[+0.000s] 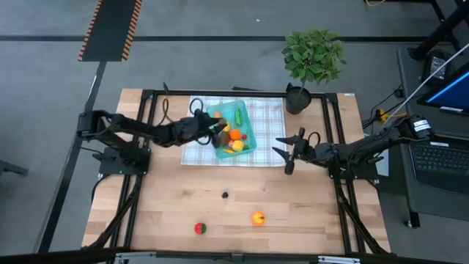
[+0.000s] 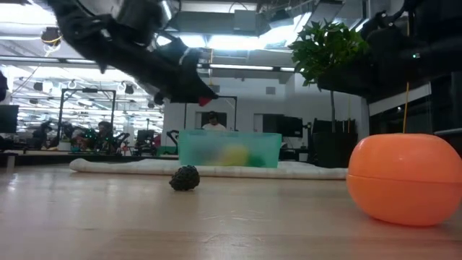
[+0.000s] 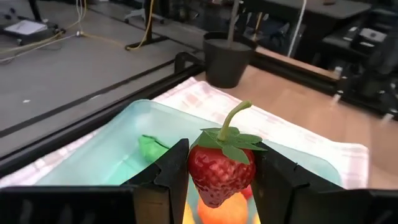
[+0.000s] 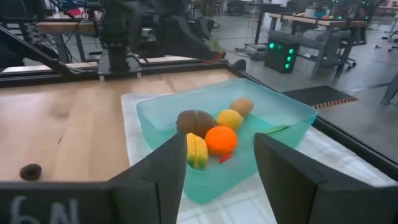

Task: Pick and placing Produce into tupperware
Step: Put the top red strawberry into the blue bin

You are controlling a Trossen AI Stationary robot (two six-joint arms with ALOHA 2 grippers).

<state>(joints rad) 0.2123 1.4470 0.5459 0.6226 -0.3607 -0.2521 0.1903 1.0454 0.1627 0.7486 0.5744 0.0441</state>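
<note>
A red strawberry (image 3: 216, 173) with a green leafy cap and stem is pinched between the two dark fingers (image 3: 166, 180) of the left gripper (image 1: 217, 129), jaws closed partway on it. The gripper is held above the teal tupperware (image 1: 218, 111), over its left part in the high view, with the berry hanging clear of the contents below. The tupperware is set on a white-green checked cloth (image 1: 267, 121) at the far middle of the wooden table (image 1: 168, 202). Inside the tupperware are seen a green cucumber (image 1: 238, 115), an orange (image 4: 221, 140), a yellow lemon (image 4: 229, 118), a brown kiwi (image 4: 194, 122), a tan potato (image 4: 242, 106) and a yellow slice-like piece (image 4: 196, 150); a small red bit is partly hidden under the orange. The right gripper (image 1: 289, 152) is held just right of the cloth, near the tupperware's right end, fingers parted and nothing between them. Left on the table near the front edge are an orange fruit (image 1: 257, 218), a red-and-green piece (image 1: 199, 228) and a small dark berry (image 1: 225, 195), all well apart from both grippers. A potted plant (image 1: 311, 62) stands at the far right corner of the table.
</note>
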